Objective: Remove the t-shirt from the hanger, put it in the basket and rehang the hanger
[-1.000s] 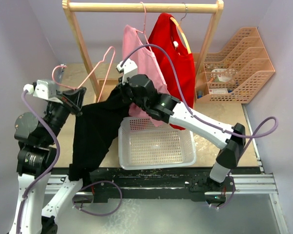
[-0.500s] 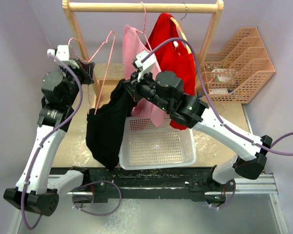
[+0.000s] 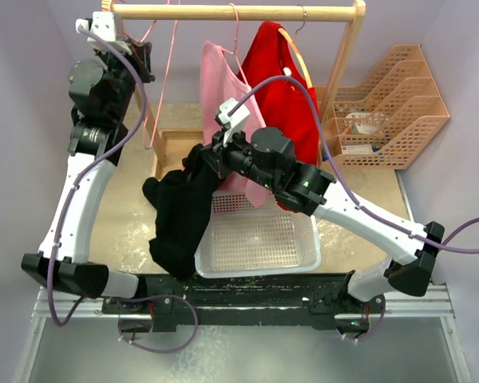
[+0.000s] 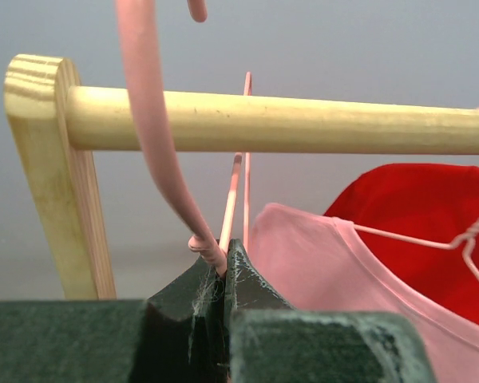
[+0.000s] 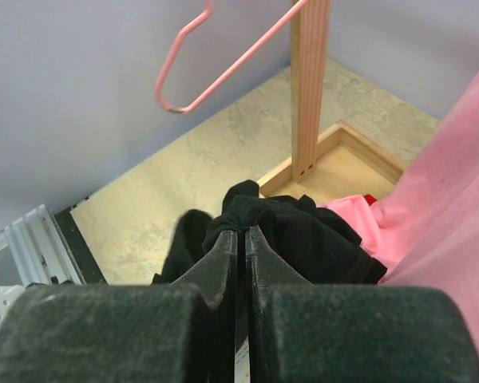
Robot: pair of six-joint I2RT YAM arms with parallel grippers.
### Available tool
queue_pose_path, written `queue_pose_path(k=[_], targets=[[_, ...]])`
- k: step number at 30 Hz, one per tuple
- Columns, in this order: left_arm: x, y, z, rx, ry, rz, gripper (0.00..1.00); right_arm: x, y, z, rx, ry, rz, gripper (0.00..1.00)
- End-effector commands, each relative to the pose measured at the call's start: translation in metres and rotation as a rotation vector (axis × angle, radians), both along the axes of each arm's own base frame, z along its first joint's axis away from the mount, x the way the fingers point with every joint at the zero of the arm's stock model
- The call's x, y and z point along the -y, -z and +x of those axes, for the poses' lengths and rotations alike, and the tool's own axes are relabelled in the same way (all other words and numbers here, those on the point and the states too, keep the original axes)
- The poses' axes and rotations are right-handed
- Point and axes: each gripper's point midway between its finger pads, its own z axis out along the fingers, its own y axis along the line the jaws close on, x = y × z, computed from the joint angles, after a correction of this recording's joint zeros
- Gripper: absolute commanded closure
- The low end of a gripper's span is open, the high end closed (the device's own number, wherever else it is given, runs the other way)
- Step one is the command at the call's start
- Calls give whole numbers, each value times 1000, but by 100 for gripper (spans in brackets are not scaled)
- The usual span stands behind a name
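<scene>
Top external: we see black t-shirt (image 3: 178,219) off pink hanger (image 4: 157,152), dangling beside basket (image 3: 255,271). Right pincer (image 5: 241,233) clamped on bunched fabric. Left pincer (image 4: 223,267) clamped on hanger, high by rail (image 4: 303,121), likely to hang it there.

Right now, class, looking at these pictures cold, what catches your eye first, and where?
The black t-shirt hangs bunched from the right gripper, by the clear basket's left edge at centre. Up at the left end of the wooden rail, the left gripper pinches a bare pink hanger.
</scene>
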Motion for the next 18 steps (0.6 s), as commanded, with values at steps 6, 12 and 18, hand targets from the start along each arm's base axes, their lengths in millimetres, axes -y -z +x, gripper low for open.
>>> queue_pose_path(k=[6,12,18], targets=[[-14,-25,38,72,-118,62,100,-7,-24,-5,30,-34,110,100],[-28,-15,54,26,-208,63,100,-13,-16,-4,20,-42,96,100],[-37,11,71,-52,-275,80,100,-16,-15,-4,14,-50,97,100]])
